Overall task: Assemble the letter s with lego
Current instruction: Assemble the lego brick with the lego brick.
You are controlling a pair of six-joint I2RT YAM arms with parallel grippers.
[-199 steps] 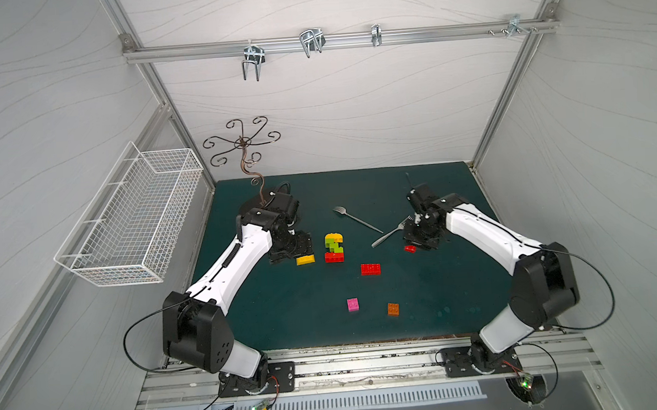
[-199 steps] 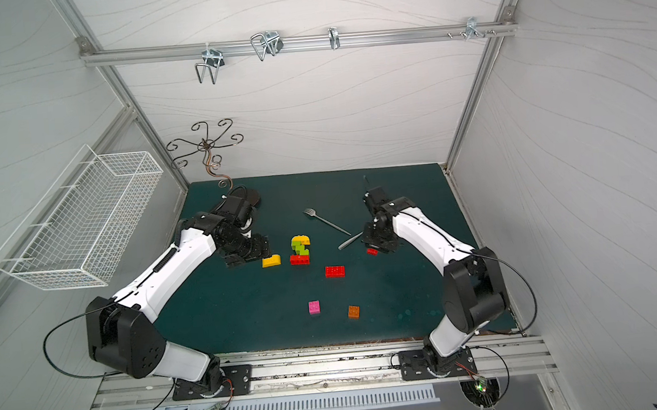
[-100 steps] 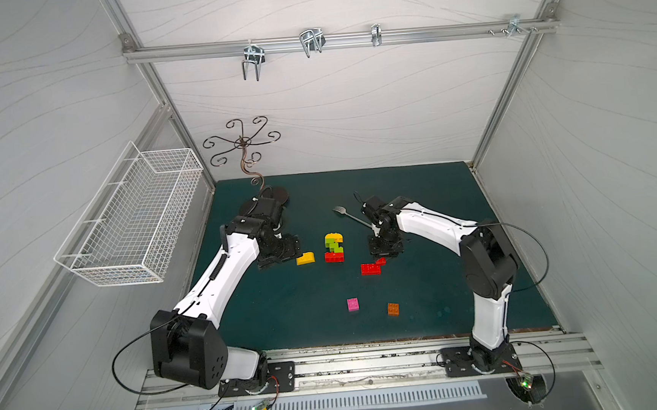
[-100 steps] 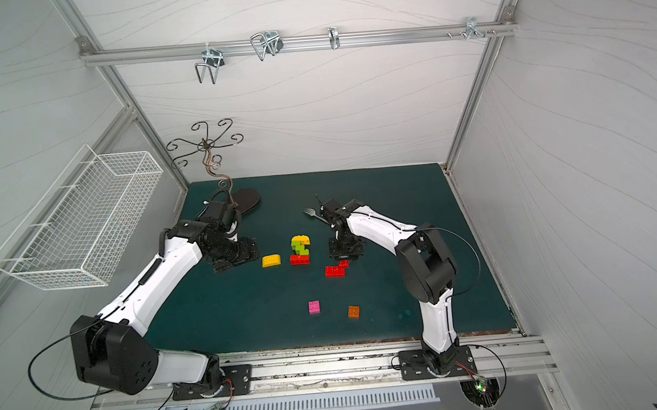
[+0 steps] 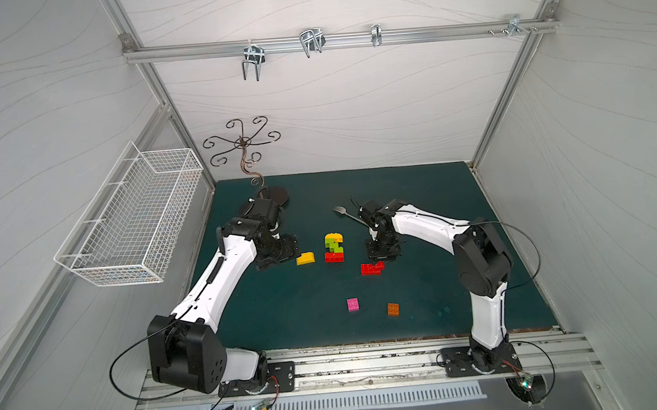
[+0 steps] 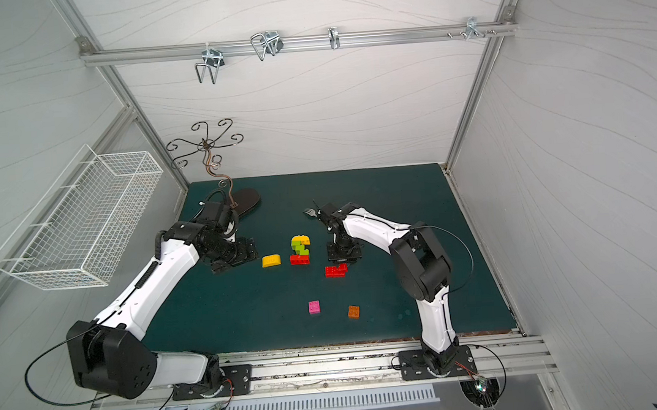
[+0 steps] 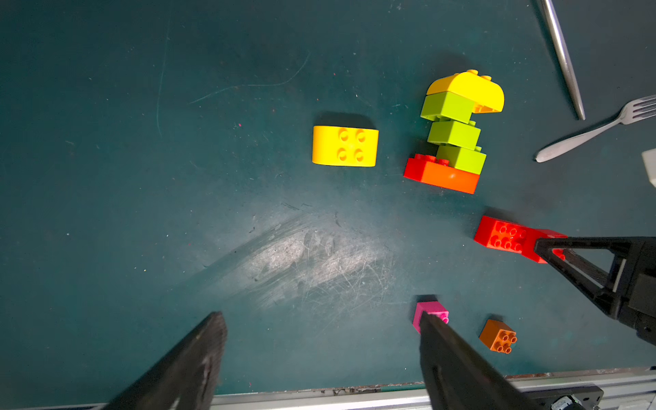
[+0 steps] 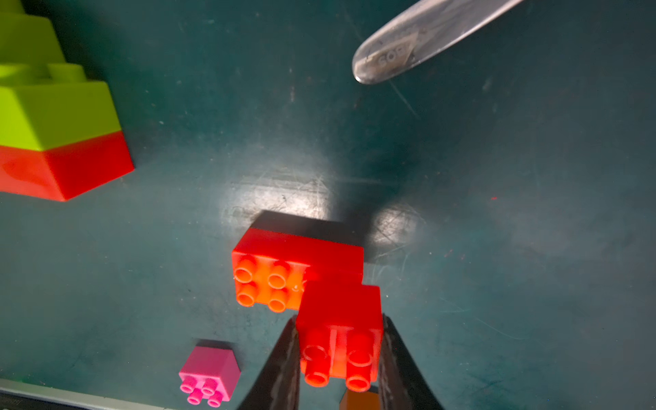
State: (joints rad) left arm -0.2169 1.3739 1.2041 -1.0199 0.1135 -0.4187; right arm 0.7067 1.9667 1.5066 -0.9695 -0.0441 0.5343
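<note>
Gripped red brick [image 8: 339,309]: studs prob. up.

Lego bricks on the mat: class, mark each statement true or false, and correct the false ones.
1. The right gripper is shut on a small red brick. True.
2. The left gripper holds the loose yellow brick. False: it is open and empty; that brick lies on the green mat beside the stack.
3. The stack has a red base brick and a yellow top brick. True.
4. The pink brick sits on the orange brick. False: they lie apart on the mat.
</note>
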